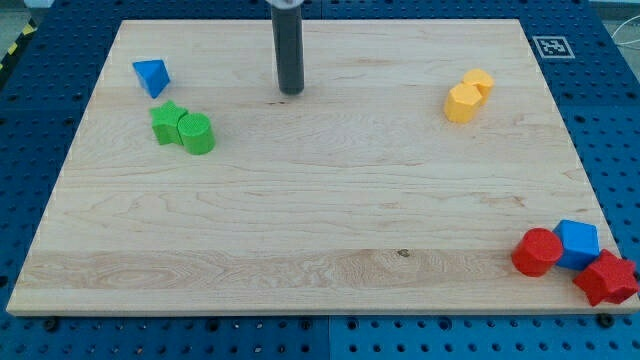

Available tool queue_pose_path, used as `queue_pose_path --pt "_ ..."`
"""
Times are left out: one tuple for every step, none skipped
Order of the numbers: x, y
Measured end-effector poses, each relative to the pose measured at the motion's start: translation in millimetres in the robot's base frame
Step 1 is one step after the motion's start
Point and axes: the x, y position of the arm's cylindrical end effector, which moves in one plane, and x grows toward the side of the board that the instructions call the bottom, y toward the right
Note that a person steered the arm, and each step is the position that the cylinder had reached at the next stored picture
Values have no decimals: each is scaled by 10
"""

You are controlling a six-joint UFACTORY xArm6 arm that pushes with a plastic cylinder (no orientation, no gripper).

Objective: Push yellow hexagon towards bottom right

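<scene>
The yellow hexagon lies on the wooden board at the view's upper right, touching a second yellow block just above and right of it. My tip rests on the board near the top centre, well to the left of the yellow hexagon and apart from every block.
A blue triangular block sits at the upper left, with a green star and a green cylinder below it. At the bottom right corner are a red cylinder, a blue block and a red star-like block.
</scene>
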Motion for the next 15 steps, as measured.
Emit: queue_pose_path --pt "-22 22" --pt "728 141" --pt "952 213" --pt "953 213" --pt "956 214" --pt "956 217" --pt "956 238" --pt "913 238" --pt "659 320" --pt "604 606" --pt "374 965" --pt "160 1186" --pt "-34 1556" --pt "59 1813" --pt "120 1954"
